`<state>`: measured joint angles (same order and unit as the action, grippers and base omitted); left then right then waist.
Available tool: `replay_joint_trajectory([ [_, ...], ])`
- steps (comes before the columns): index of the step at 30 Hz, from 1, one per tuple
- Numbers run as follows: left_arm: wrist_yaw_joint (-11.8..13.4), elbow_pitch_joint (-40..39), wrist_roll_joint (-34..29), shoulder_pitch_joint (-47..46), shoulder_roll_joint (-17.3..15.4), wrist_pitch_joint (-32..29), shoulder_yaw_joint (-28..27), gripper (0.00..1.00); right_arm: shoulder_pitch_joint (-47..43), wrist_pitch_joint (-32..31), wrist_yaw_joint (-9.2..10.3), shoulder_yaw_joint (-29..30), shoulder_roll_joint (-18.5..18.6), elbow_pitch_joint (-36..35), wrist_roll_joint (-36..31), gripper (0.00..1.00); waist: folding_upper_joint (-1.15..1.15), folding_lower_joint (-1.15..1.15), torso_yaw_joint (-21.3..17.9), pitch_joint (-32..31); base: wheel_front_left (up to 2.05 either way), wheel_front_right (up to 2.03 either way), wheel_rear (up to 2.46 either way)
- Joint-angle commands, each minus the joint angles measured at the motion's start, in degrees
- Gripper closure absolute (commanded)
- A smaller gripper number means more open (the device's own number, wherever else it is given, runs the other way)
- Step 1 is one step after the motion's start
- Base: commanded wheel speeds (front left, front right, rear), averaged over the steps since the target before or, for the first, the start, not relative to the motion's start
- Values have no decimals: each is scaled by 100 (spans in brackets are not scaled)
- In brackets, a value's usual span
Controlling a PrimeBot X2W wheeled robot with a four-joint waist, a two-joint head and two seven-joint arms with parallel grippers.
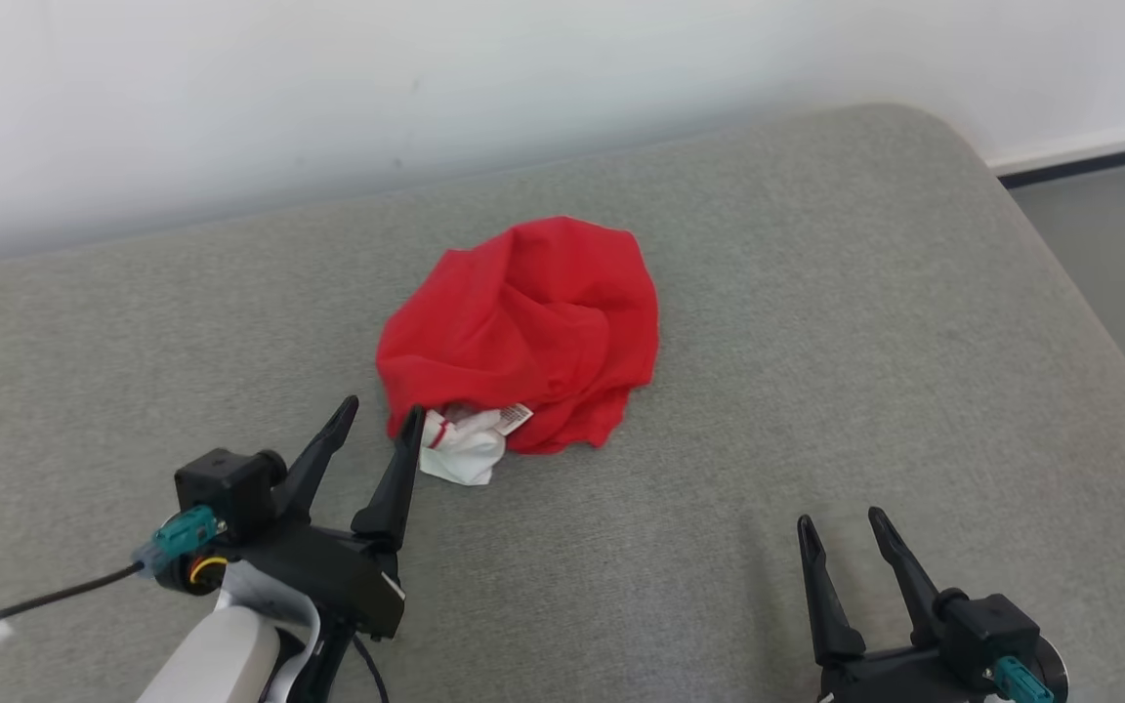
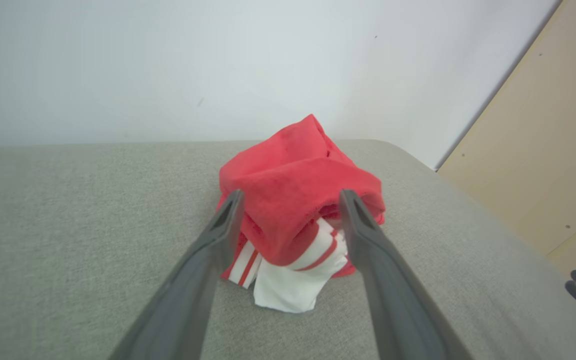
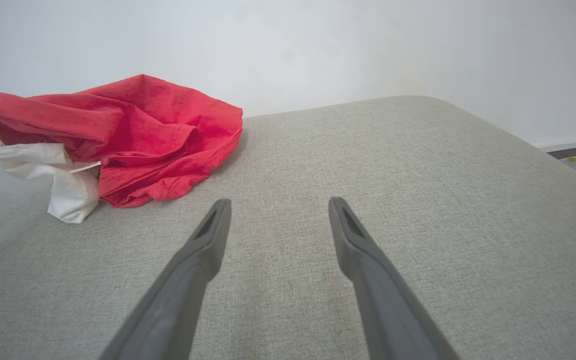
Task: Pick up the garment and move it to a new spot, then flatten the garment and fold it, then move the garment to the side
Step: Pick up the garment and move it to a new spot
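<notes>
Left claw (image 1: 384, 406) gapes open at 7 o'clock of the garment (image 1: 523, 322), jaws short of its near edge. Right claw (image 1: 840, 517) is open too, well apart at 4 o'clock. The garment lies crumpled mid-cushion (image 1: 816, 293). Closing here would pinch no cloth.

The head camera looks steeply down from above onto the grey upholstered surface (image 1: 816, 293), with the wall (image 1: 328, 88) along the top. The left wrist camera sits low, looking along the left claw (image 1: 384, 406), very near the garment (image 1: 523, 332). The right wrist camera, equally low, faces the wall from farther off. All three views share the garment.
</notes>
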<state>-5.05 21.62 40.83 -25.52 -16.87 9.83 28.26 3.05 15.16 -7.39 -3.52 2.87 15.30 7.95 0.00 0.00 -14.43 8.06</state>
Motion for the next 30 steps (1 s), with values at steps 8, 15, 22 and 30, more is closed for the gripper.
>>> replay_joint_trajectory([
  [8, 261, -614, -35, 442, -294, 250, -287, 0, -233, 15, -20, 73, 1, -32, -84, 0, 0, 0, 537, -339, 0, 0, 0],
  [15, 869, -958, -789, 752, -669, 516, -687, 0, -192, 15, -20, 39, 3, -142, -121, 0, 0, 0, 746, -426, 0, 0, 0],
  [22, 1100, -1532, -1399, 1619, -380, 535, -1634, 0, -97, 15, -20, -16, 2, -353, -153, 0, 0, 0, 837, -460, 0, 0, 0],
  [30, 864, -1998, -2073, 2329, 263, 530, -2537, 0, -40, 15, -20, -53, 1, -423, -159, 0, 0, 0, 878, -445, 0, 0, 0],
])
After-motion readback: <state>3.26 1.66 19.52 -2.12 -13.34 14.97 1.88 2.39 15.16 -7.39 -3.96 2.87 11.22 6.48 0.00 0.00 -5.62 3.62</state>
